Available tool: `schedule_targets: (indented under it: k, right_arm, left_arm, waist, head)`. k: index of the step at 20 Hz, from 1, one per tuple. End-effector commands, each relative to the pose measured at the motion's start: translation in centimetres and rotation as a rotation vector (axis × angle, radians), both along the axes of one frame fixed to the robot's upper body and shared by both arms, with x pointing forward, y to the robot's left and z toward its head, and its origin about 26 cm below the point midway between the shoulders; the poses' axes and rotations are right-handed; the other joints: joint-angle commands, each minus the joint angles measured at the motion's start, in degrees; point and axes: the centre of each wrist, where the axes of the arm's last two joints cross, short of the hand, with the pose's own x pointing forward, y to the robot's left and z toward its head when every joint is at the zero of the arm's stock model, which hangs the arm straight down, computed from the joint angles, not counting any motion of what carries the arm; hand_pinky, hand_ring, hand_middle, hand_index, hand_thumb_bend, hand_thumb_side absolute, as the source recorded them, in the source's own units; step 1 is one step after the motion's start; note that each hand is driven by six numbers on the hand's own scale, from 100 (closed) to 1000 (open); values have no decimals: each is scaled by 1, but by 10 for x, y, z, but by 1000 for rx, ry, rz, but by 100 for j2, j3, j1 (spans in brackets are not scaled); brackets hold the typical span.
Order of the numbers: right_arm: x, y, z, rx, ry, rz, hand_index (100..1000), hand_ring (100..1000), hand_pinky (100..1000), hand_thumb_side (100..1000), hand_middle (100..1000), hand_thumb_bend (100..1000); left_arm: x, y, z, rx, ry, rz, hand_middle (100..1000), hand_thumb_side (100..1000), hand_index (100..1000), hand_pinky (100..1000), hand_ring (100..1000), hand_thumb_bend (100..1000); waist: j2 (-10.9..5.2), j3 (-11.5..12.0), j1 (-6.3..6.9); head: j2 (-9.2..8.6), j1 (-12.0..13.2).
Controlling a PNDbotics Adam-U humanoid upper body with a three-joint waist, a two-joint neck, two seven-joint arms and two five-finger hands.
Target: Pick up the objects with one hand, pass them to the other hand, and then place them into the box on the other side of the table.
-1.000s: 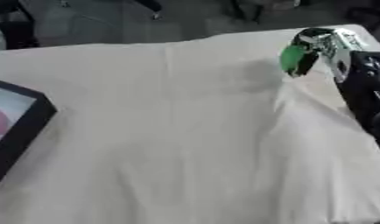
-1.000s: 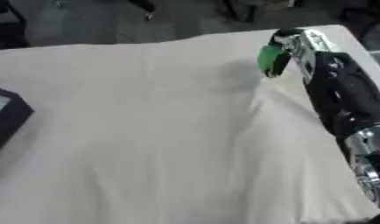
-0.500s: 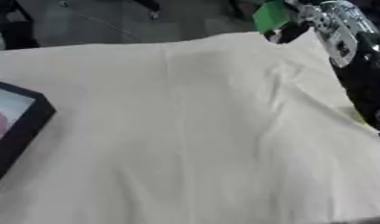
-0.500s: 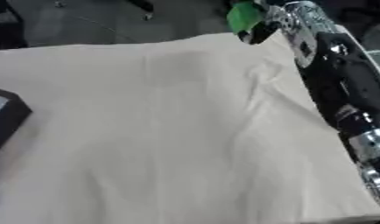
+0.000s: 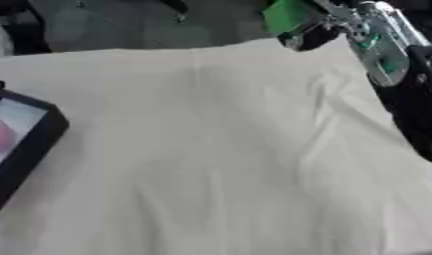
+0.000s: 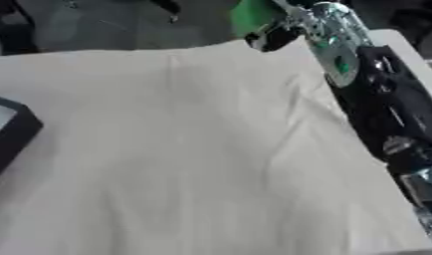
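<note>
the right robot hand (image 5: 317, 31) is gripping the green thing (image 5: 286, 15) and lifting it higher off the bench (image 5: 211, 149) than before.

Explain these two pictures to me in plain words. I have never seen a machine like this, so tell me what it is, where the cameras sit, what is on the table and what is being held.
Both pictures come from a stereo camera in a humanoid robot's head, looking down at its work; they show nearly the same scene. The black and silver arm entering from the right is the robot's right arm. Its right robot hand is raised near the far edge of the table, fingers curled round a green object. A pale cloth covers the table. At the left edge sits a black-rimmed box with something pink inside. The left robot hand's fingertips just show at the left edge of the left eye picture.
</note>
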Motion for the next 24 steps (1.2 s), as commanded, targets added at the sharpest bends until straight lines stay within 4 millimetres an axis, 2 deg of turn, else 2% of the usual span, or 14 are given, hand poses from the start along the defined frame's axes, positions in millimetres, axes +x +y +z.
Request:
schedule_targets:
  k: [1, 7, 8, 12, 17, 18, 19, 20, 24]
  right_arm:
    - [-16, 22, 10, 45, -67, 94, 569, 563, 725, 100, 501, 100]
    - [-44, 67, -7, 78, -145, 215, 573, 565, 714, 100, 504, 100]
    - [-53, 76, -6, 79, -165, 232, 574, 565, 712, 100, 506, 100]
    - [-80, 101, -1, 44, -217, 263, 578, 564, 688, 100, 509, 100]
    - [-90, 128, -8, -24, -326, 288, 577, 521, 611, 100, 512, 153]
    - [-91, 134, -12, -37, -344, 296, 578, 522, 609, 100, 514, 280]
    - [-92, 140, -16, -46, -357, 306, 579, 524, 609, 100, 514, 168]
    - [-93, 145, -19, -54, -368, 313, 579, 524, 609, 100, 514, 168]
    - [-96, 170, -33, -99, -408, 360, 583, 526, 582, 100, 517, 205]
  left_arm:
    - [1, -2, 12, 72, 2, -21, 728, 625, 819, 783, 738, 246]
    - [3, -23, 23, 166, 45, -104, 729, 622, 820, 783, 739, 238]
    - [3, -27, 25, 182, 48, -120, 763, 622, 820, 783, 740, 239]
    - [5, -41, 28, 235, 86, -182, 775, 626, 822, 784, 742, 245]
    - [6, -55, 33, 289, 128, -215, 783, 609, 826, 785, 744, 262]
    - [6, -58, 35, 300, 129, -220, 784, 606, 826, 787, 746, 265]
    - [6, -60, 37, 310, 130, -225, 787, 597, 828, 789, 748, 277]
    - [6, -63, 38, 322, 130, -228, 787, 597, 828, 789, 748, 277]
    - [5, -74, 44, 374, 130, -263, 800, 580, 838, 798, 758, 398]
  waist:
    - [-71, 16, -5]
    - [-81, 16, -3]
    - [-84, 11, -3]
    - [-104, -6, -6]
    - [-127, -20, -6]
    - [-129, -17, -4]
    - [-130, -14, -1]
    - [-131, -13, 1]
    - [-130, 7, 15]
  head:
    - [-77, 75]
    - [-68, 171]
    - [-66, 184]
    - [-41, 223]
    - [-18, 268]
    - [-17, 276]
    - [-19, 286]
    - [-20, 294]
    - [-37, 337]
